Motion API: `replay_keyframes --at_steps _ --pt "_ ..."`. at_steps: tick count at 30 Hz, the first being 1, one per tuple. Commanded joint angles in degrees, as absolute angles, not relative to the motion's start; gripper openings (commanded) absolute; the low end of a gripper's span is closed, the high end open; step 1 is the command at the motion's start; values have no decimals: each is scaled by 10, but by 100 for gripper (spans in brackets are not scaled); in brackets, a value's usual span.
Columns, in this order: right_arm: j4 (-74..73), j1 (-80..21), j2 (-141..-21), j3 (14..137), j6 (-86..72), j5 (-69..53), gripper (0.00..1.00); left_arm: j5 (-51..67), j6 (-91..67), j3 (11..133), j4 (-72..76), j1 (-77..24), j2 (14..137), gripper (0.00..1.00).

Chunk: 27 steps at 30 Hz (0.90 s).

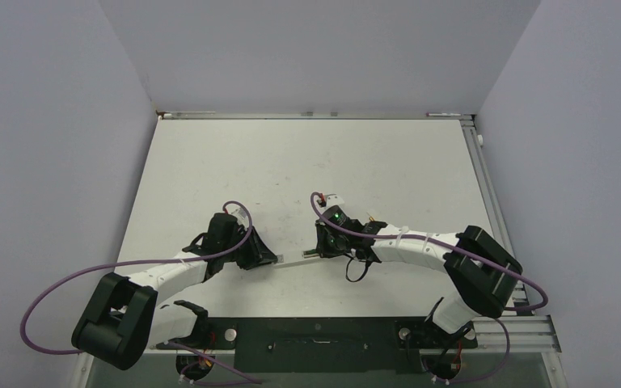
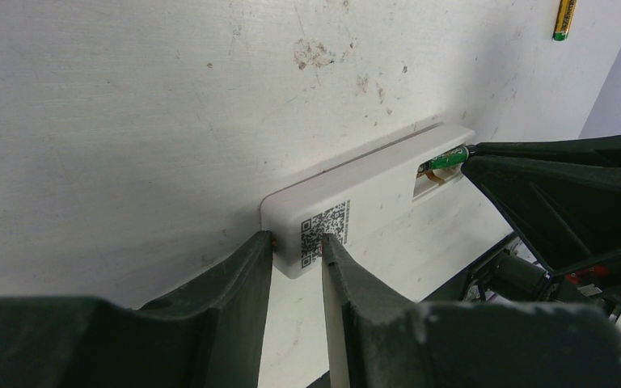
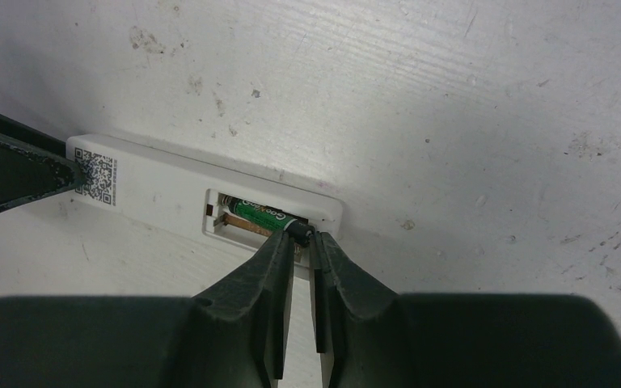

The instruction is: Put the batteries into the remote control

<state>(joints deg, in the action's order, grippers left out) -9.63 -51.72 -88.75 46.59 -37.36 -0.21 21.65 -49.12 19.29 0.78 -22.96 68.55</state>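
The left gripper [image 2: 297, 239] clamps the slim white plastic remote control [image 2: 372, 190] at 9 o'clock, the right gripper [image 3: 303, 236] pinches the green-black cylindrical battery [image 3: 263, 214] in its 3 o'clock bay [image 3: 214, 212]; angled pressure could eject it.

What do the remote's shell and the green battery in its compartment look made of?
The remote control looks like matte white moulded plastic: even dull surface, rounded corners. The green battery shows a glossy printed wrap with lettering; presumably a metal can beneath, unseen.
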Motion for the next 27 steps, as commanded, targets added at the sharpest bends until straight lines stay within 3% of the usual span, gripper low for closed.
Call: replay_keyframes --at_steps 1,11,27 --pt "-71 -513 -889 472 -381 7 14 231 -494 195 40 -235 680 25" --pt "-73 -513 -901 482 -375 4 9 231 -494 195 40 -237 682 25" --pt "-116 -519 -913 508 -354 10 9 234 -494 199 42 -237 685 25"
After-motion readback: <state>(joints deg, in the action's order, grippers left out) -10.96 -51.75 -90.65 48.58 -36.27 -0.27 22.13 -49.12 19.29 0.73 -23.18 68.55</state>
